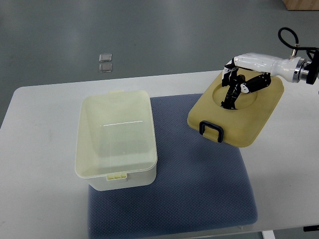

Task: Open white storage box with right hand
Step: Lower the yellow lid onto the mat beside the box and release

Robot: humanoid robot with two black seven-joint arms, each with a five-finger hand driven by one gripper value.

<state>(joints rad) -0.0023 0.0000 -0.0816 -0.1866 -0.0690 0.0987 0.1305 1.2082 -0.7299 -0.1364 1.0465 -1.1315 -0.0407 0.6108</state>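
The white storage box (115, 142) stands open on the left part of the blue mat, its inside bare. Its tan lid (249, 122), with a black handle (211, 130) at the near edge, is off the box to the right and looks tilted, with a shadow under its near edge. My right hand (233, 85) comes in from the right edge and lies on the lid's far part. Its black fingers (230, 97) reach into the round recess on top and hold the lid. The left arm is out of view.
A blue-grey mat (199, 189) covers the middle of the white table (35, 149). Two small clear squares (105, 62) lie on the grey floor beyond the table. A brown box corner (301, 4) shows at the top right.
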